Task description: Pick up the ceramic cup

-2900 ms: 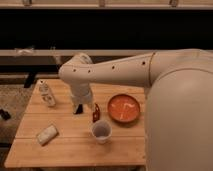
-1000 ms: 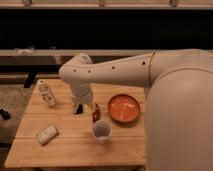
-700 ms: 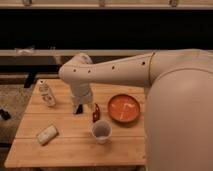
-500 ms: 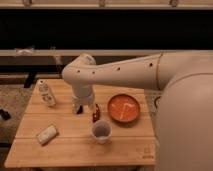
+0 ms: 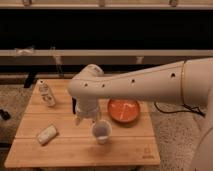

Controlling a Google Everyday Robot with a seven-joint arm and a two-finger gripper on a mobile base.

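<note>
Gripper [image 5: 83,119], grip state unclear, just beside ceramic cup [image 5: 101,131]; orange plate [image 5: 123,110] near, white bottle [image 5: 47,94] well apart.

I'm looking at an arm [image 5: 140,85] that's showing as a thick, smooth, cream-white shell, narrowing as it's running in toward the end effector [image 5: 84,118]. Small dark round holes [image 5: 131,80] are dotting its side in a row. Far out from the end effector, a thin tan seam [image 5: 183,82] is ringing the shell where it's widening into a bulkier white segment [image 5: 199,85]. Right above the end effector, the casing is swelling into a rounded domed joint [image 5: 90,82]. The end effector itself is reading pale, with a black object on the table behind one edge, and it's hanging well above the tabletop [image 5: 75,150].
</note>
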